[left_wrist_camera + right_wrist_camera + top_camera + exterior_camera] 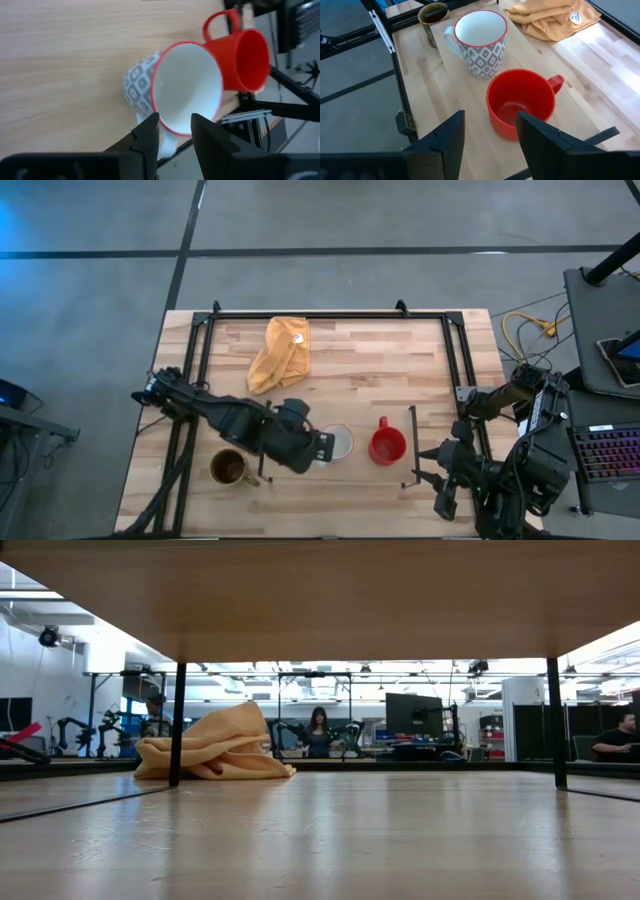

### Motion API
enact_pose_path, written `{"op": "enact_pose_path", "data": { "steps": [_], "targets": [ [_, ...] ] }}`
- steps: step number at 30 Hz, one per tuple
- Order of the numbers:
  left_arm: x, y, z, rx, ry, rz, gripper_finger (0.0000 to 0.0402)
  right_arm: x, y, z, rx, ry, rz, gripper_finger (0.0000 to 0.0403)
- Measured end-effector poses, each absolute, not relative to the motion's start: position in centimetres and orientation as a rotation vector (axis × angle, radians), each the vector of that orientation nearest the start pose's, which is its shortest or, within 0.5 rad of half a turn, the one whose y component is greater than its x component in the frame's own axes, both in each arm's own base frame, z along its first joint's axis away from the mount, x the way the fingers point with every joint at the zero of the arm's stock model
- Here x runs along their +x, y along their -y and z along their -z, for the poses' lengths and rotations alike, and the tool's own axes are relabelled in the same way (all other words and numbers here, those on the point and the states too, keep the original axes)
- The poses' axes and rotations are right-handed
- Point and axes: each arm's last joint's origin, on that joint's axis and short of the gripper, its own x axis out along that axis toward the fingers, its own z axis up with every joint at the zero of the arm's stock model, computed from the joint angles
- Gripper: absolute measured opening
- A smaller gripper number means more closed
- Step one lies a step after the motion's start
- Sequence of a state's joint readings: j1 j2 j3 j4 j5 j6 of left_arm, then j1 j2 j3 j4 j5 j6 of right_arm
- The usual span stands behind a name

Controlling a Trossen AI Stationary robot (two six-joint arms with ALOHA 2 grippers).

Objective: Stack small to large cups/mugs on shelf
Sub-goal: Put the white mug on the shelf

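three mugs sit along the near part of the wooden table, seen from above. the white mug, patterned grey on the outside with a red rim, stands upright on the shelf, a light-wood board with thin black rails at its short ends. the red mug stands just to the right of the white one, also on the board, its handle pointing toward the far side. the brown-gold mug stands off the board, to the left of its left rail, near the table's near-left corner.

the left gripper reaches in from the left and sits right at the white mug's left side. in the left wrist view its two dark fingers are a little apart, with the mug's rim and the top of its handle lying between them; whether they press on it cannot be told.

the right gripper waits at the near right of the table, just beyond the board's right rail. in the right wrist view its fingers are partly open with nothing between them, pointing toward the red mug.

a yellow-orange cloth lies crumpled on the far middle of the table, well apart from the mugs.
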State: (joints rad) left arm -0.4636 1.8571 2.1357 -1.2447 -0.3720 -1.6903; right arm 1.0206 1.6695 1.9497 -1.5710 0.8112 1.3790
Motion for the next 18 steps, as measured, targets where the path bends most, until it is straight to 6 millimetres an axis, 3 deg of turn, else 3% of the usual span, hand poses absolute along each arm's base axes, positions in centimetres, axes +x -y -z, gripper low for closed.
{"op": "enact_pose_path", "data": {
  "steps": [5, 9, 18],
  "targets": [
    [32.1, 17.6, -40.5, -1.144, -0.705, -0.584, 0.0098, 16.9, -23.6, -40.7, 0.314, -0.696, 0.354, 0.0169],
    [31.8, 19.4, -39.5, -1.119, -0.752, -0.567, 0.0092, 16.9, -23.6, -40.7, 0.326, -0.692, 0.353, 0.0169],
    [33.5, 20.3, -36.9, -1.043, -0.746, -0.637, 0.0051, 17.2, -23.3, -41.3, 0.338, -0.675, 0.351, 0.0169]
  ]
}}
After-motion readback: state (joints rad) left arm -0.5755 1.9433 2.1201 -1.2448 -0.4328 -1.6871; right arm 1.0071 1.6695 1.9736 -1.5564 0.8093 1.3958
